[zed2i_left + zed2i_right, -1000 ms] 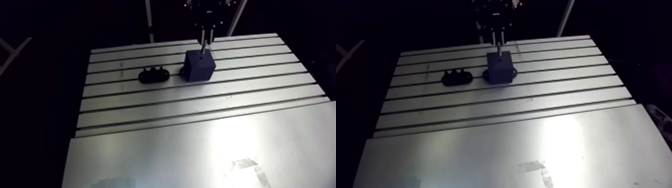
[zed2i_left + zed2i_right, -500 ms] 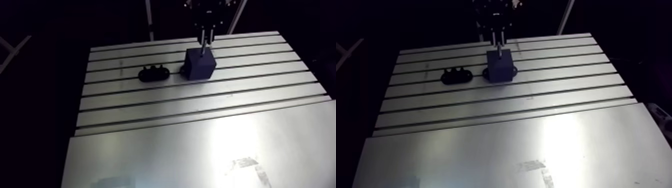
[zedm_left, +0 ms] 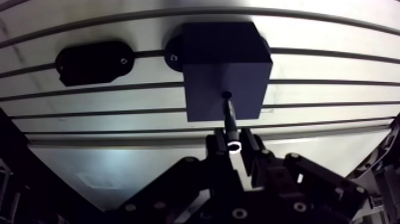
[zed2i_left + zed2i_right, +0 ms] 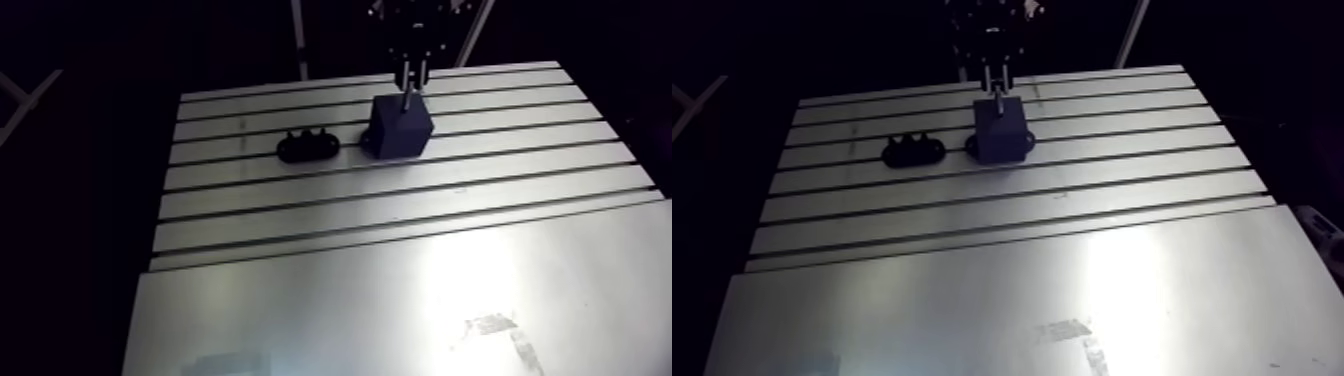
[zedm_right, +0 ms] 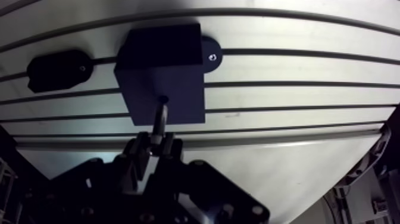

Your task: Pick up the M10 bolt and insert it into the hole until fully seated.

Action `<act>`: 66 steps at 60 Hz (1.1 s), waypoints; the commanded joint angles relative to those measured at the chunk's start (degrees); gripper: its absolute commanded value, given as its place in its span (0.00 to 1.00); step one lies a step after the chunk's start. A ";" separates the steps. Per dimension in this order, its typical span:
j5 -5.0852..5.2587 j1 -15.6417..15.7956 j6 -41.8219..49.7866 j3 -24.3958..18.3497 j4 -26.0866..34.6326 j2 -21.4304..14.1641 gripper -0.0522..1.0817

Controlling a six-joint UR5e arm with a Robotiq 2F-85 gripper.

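A dark block [image 3: 225,68] stands bolted on the slotted aluminium table [image 4: 400,210], with a small hole [image 3: 226,94] in its top face. My gripper [image 3: 233,146] is shut on the M10 bolt [image 3: 229,116], whose shank points down with its tip at the hole's mouth. In the arm view the gripper [image 4: 410,80] hangs right over the block [image 4: 400,125]. How deep the bolt sits in the hole is hidden.
A low black holder [image 4: 307,147] with small bumps on top lies on the table beside the block; it shows in the wrist view too, as the black holder [image 3: 93,61]. A smooth bright plate [image 4: 420,300] covers the table's near half.
The arm view has shifted a little, so the camera moved. The gripper stays over the block with the bolt at the hole; no clear move of the things.
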 commanded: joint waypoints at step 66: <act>0.00 -0.01 -0.16 0.13 -0.98 0.27 1.00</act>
